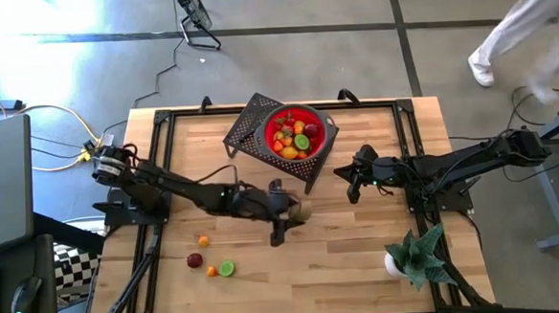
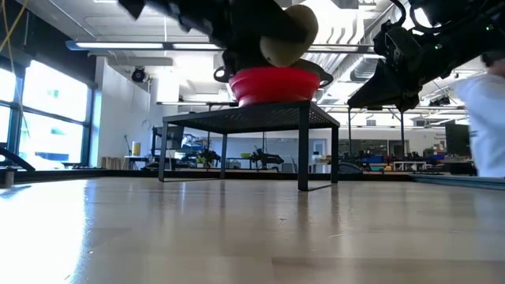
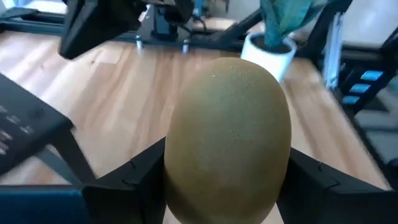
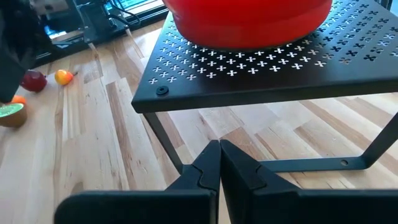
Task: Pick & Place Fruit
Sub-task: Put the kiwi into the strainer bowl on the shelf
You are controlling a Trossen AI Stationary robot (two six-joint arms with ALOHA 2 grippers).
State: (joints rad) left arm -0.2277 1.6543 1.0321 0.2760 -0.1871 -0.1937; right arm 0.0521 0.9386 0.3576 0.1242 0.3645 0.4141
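Left gripper (image 1: 297,213) pinches a brown kiwi (image 3: 227,140) aloft; we advise centring over the red bowl (image 1: 297,132) before release.

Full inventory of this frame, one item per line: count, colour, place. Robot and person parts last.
kiwi: 1, brown, held in the left gripper, raised above the table
loose fruit: 4, orange, dark red, orange and green, on the table's near left part
bowl: 1, red, on the rack, filled with mixed fruit
rack: 1, black perforated metal, far middle of the table
plant: 1, spiky green in a white pot, near right corner
table: 1, light wood
left gripper: part open, gripping the kiwi, mid-table
right gripper: shut, empty, right of the rack
person: 1, in white, on the floor beyond the far right corner
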